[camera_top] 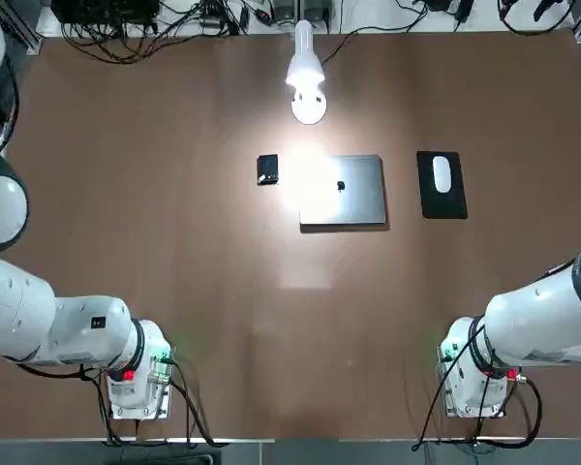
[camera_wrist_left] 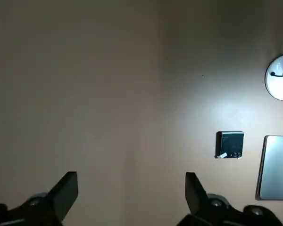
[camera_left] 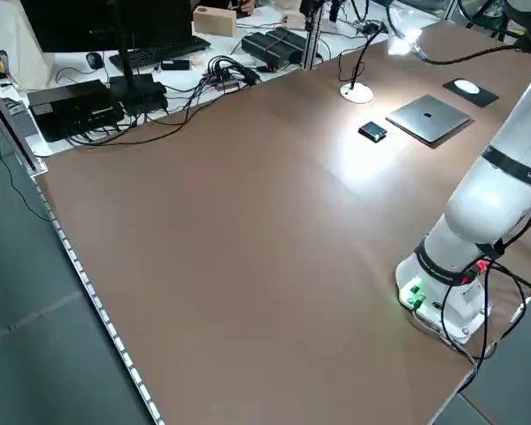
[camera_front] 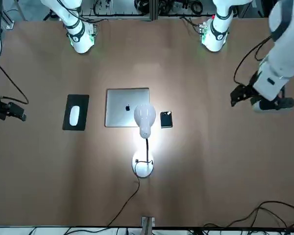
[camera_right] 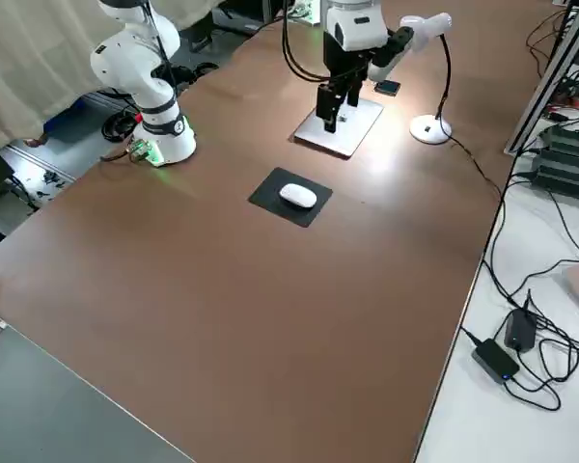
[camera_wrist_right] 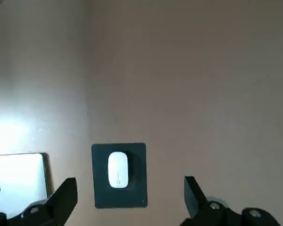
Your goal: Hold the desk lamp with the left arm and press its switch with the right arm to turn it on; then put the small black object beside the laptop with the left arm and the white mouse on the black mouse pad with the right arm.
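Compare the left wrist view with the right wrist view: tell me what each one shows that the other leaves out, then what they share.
Only the left wrist view shows the small black object, the round white base of the lamp and the left gripper, its jaws open.

Only the right wrist view shows the black mouse pad, the white mouse lying on it and the right gripper, its jaws open too.

Both show part of the closed laptop, the brown tabletop and a bright patch of light on it.
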